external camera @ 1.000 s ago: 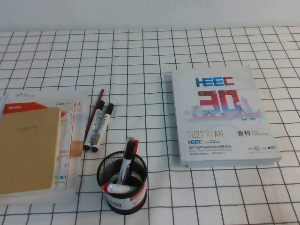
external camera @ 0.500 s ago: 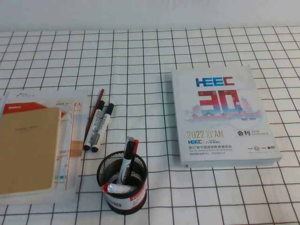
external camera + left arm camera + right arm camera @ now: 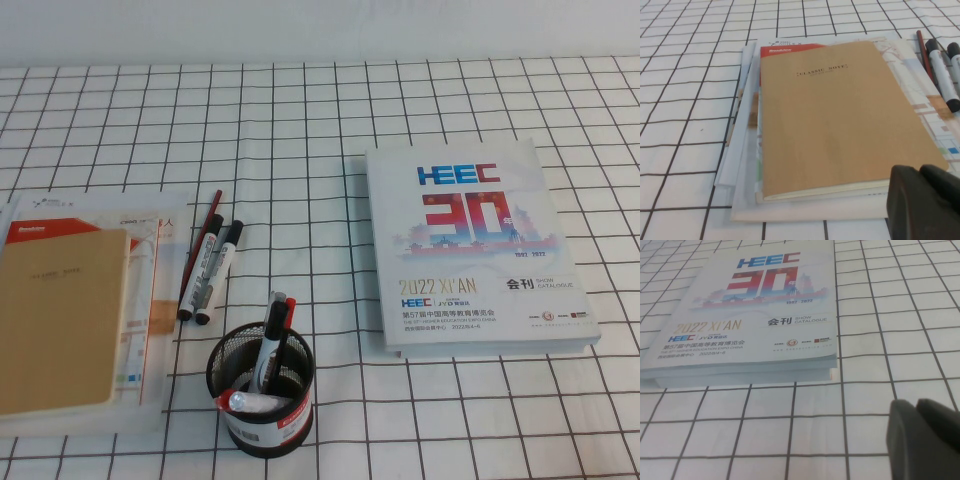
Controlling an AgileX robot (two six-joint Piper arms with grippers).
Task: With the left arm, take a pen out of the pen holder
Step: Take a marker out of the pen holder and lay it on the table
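A black mesh pen holder (image 3: 260, 390) stands near the table's front edge, left of centre. A black-capped marker (image 3: 268, 345) and a red-tipped pen (image 3: 290, 304) stick up out of it, and a red-capped marker (image 3: 250, 402) lies low inside. Neither arm shows in the high view. In the left wrist view my left gripper (image 3: 921, 172) hovers shut and empty by the near edge of a tan notebook (image 3: 840, 115); the holder is outside that view. My right gripper (image 3: 916, 407) is shut and empty over bare cloth, short of the catalogue (image 3: 755, 310).
The tan notebook (image 3: 60, 320) lies on a stack of papers at the left. Two markers and a thin red pencil (image 3: 210, 265) lie loose between the stack and the holder. A thick white catalogue (image 3: 470, 240) lies at the right. The cloth is white with a black grid.
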